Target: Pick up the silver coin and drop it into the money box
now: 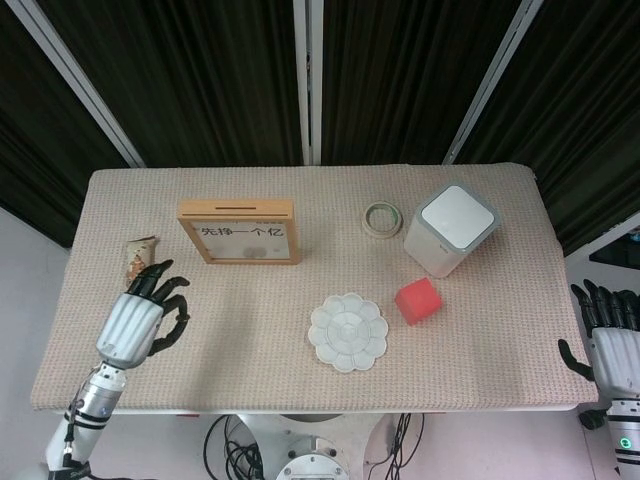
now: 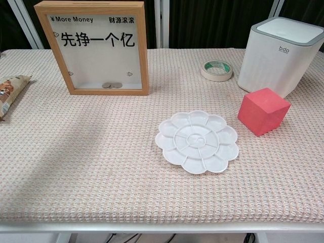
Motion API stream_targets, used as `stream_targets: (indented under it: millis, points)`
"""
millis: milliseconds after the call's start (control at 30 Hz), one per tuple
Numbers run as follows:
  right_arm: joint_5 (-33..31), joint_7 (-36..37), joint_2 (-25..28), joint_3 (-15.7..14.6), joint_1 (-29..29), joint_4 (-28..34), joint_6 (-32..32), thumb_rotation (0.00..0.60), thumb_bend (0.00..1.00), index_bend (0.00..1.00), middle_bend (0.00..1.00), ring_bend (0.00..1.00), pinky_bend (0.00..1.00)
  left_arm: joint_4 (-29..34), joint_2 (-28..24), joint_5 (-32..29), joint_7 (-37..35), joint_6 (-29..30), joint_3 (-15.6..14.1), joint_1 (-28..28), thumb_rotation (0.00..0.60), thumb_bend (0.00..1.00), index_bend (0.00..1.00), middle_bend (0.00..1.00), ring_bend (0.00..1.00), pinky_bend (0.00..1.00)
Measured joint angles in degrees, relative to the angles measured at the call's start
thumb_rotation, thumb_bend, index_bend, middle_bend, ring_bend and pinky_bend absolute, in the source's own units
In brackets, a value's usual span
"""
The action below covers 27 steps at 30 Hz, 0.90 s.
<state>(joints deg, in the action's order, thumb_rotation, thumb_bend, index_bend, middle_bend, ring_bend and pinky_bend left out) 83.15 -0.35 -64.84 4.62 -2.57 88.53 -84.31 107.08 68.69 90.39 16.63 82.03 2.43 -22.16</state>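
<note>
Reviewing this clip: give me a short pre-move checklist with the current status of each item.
1. Coins inside money box: two coins lie at its bottom. Ok.
2. Loose silver coin on the table: none visible. Cannot tell.
3. Left hand holds nothing visible, fingers curled. Ok.
4. Right hand off the table edge, fingers apart. Ok.
5. Slot on the box top unobstructed. Ok.

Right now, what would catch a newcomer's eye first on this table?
Probably the red cube toward the right, bright against the beige mat, just in front of the white bin. Next, the wooden-framed money box standing upright at the back left, with coins visible behind its glass.
</note>
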Motion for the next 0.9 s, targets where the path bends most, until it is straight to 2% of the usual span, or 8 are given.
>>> stream_targets:
  millis: [133, 233, 367, 500, 600, 700, 800, 900]
  points:
    - [0.08, 0.03, 0.45, 0.01, 0.05, 0.89, -0.21, 0.600, 0.30, 0.00, 0.00, 0.00, 0.00, 4.64, -4.79, -5.80, 1.52, -4.99, 5.20, -3.82, 0.600, 0.40, 0.63, 0.27, 0.08, 0.17]
    - [-0.12, 0.42, 0.56, 0.03, 0.16, 0.81, -0.27, 0.600, 0.30, 0.00, 0.00, 0.00, 0.00, 6.25, -7.19, -13.37, 2.50, -9.72, 9.68, -7.72, 0.600, 0.40, 0.63, 0.27, 0.08, 0.17]
    - [-0.82, 1.42, 0.44, 0.10, 0.31, -0.11, -0.04, 0.600, 0.30, 0.00, 0.00, 0.00, 0.00, 6.70, -10.01, -26.42, 3.23, -17.06, 15.77, -14.21, 0.600, 0.40, 0.63, 0.27, 0.08, 0.17]
    - [-1.43, 2.50, 0.40, 0.35, 0.43, -1.09, 0.07, 0.600, 0.30, 0.00, 0.00, 0.00, 0.00, 5.37, -11.83, -37.98, 4.34, -24.33, 19.96, -21.46, 0.600, 0.40, 0.63, 0.27, 0.08, 0.17]
    - [-1.40, 2.84, 0.41, 0.45, 0.49, -1.33, -0.09, 0.600, 0.30, 0.00, 0.00, 0.00, 0.00, 3.23, -12.44, -45.31, 4.90, -29.90, 21.67, -26.68, 0.600, 0.40, 0.63, 0.27, 0.08, 0.16]
    - [-1.24, 2.94, 0.42, 0.40, 0.57, -1.40, -0.29, 0.600, 0.30, 0.00, 0.00, 0.00, 0.00, 0.36, -12.73, -51.83, 5.21, -35.14, 22.10, -31.01, 0.600, 0.40, 0.63, 0.27, 0.08, 0.16]
    - [-1.33, 3.14, 0.40, 0.40, 0.73, -1.58, -0.44, 0.600, 0.30, 0.00, 0.00, 0.00, 0.00, -3.28, -13.05, -57.28, 5.94, -40.40, 21.36, -35.53, 0.600, 0.40, 0.63, 0.26, 0.08, 0.15]
    - [-1.65, 3.32, 0.35, 0.42, 0.79, -1.89, -0.26, 0.600, 0.30, 0.00, 0.00, 0.00, 0.00, -6.73, -13.39, -61.45, 6.91, -44.43, 19.29, -39.58, 0.600, 0.40, 0.63, 0.26, 0.08, 0.15]
